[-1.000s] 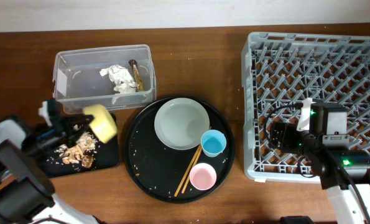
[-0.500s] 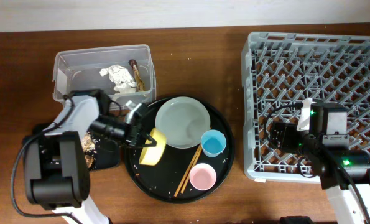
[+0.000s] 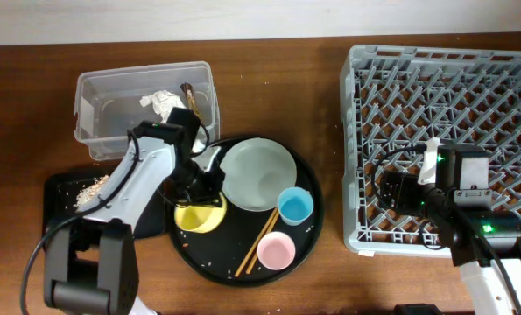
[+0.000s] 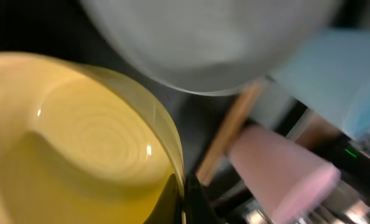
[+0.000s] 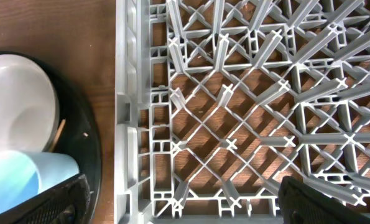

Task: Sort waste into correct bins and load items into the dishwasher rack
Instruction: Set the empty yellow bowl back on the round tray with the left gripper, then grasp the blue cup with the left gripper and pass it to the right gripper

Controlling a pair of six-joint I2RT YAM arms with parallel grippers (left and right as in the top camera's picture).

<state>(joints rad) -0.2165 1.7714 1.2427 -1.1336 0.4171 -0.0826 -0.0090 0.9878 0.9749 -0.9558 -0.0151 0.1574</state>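
Observation:
The small yellow bowl (image 3: 199, 217) sits upright on the left of the round black tray (image 3: 242, 267). My left gripper (image 3: 202, 198) is shut on its rim, which also shows in the left wrist view (image 4: 181, 199) with the bowl (image 4: 66, 143). The grey-green plate (image 3: 257, 175), blue cup (image 3: 295, 206), pink cup (image 3: 276, 251) and chopsticks (image 3: 258, 236) lie on the same tray. The clear tub (image 3: 98, 109) holds white tissue (image 3: 161, 103) and a brown wrapper (image 3: 193, 101). Food scraps (image 3: 89, 191) lie in the shallow black tray (image 3: 63, 219). My right gripper (image 3: 391, 191) is open and empty over the grey rack (image 3: 444, 96).
The right wrist view shows the rack's front-left lattice (image 5: 234, 93) below the open fingers (image 5: 197, 205), with the plate (image 5: 17, 99) and blue cup (image 5: 29, 177) to its left. Bare wooden table lies between the round tray and the rack.
My left arm carried the yellow bowl from above the shallow black tray to the round tray and turned it upright. The cups shifted slightly left. The right arm has not moved.

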